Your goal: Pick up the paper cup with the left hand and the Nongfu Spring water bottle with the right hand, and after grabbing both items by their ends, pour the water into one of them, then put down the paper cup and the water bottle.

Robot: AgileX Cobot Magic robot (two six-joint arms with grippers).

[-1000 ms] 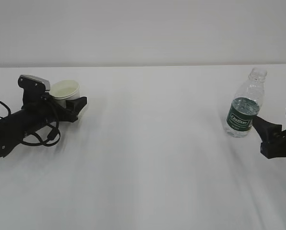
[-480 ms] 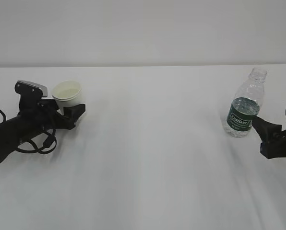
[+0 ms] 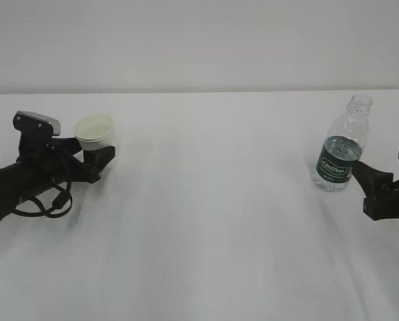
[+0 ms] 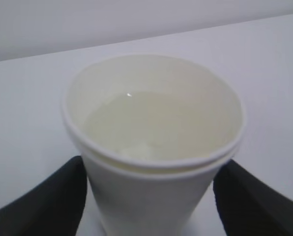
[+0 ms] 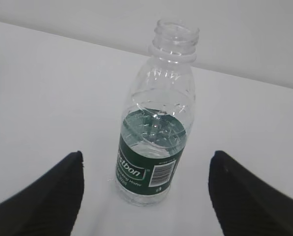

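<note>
- The table (image 3: 206, 221) is plain white and matte, and it fills most of the exterior view, running back to a straight far edge.
- Behind that edge stands a bare, pale grey wall (image 3: 199, 40), evenly lit.
- The paper cup (image 3: 96, 134) stands upright at the left side of the table. The left wrist view shows liquid inside it.
- The left hand (image 3: 96, 159) lies low over the table, its grey-white camera box (image 3: 35, 122) on top and black cables (image 3: 45, 200) looping beneath the arm.
- Its claw is spread wide, with one black finger (image 4: 43, 201) on each side of the cup's lower wall. From the wrist view the fingers sit just beside the cup, and I cannot tell whether they touch it.
- The water bottle (image 3: 343, 144) stands upright near the right end of the table, uncapped, with a dark green label and water in its lower part.
- The right hand (image 3: 370, 175) hovers well above the table, just beside the bottle. Its claw is apart, and the fingers (image 5: 48, 196) stand clear of the bottle on both sides.
</note>
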